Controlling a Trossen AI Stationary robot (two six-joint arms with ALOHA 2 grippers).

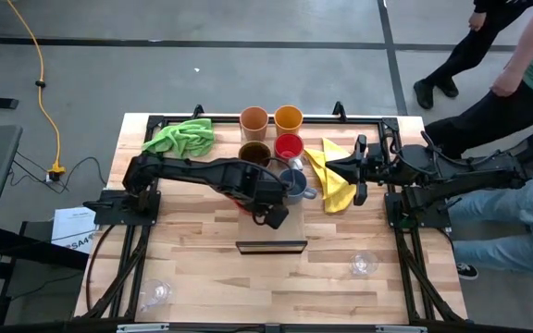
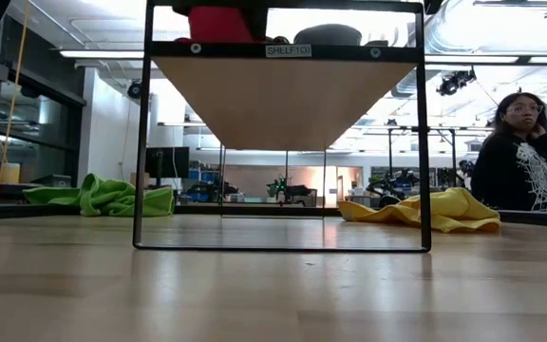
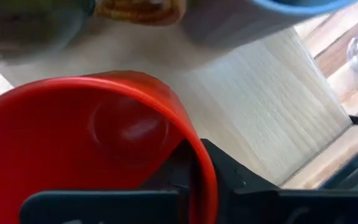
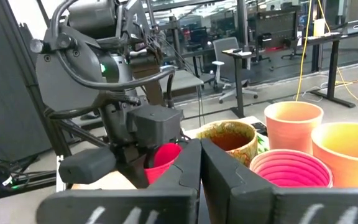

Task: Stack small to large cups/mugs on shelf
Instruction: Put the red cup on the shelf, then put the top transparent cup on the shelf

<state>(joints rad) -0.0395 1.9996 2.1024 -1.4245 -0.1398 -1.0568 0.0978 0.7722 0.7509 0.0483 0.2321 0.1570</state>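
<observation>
My left gripper (image 1: 248, 199) reaches in from the left, is shut on a red mug (image 3: 92, 143) and holds it over the left end of the shelf (image 1: 285, 231), a light-wood board with a dark front edge. A grey-blue mug (image 1: 294, 185) stands at the shelf's right side. A brown mug (image 1: 254, 153), a second red mug (image 1: 288, 146), a peach tumbler (image 1: 254, 120) and an orange tumbler (image 1: 288, 117) stand behind it. Two clear glasses (image 1: 364, 264) (image 1: 158, 294) stand near the front. My right gripper (image 1: 331, 168) is shut and empty over the yellow cloth (image 1: 336, 185). My left gripper holds the red mug by its wall at the rim (image 3: 205, 186), with one finger (image 3: 180, 167) inside the mug and one (image 3: 232, 174) outside. The fingers come from above. In the low view the mug's base (image 2: 221, 27) is at the shelf top; I cannot tell whether it rests there.
A green cloth (image 1: 181, 137) lies at the far left of the table. People stand and sit beyond the table's right side (image 1: 526, 74). The shelf stands on a thin dark frame (image 2: 141, 142), with open tabletop beneath it.
</observation>
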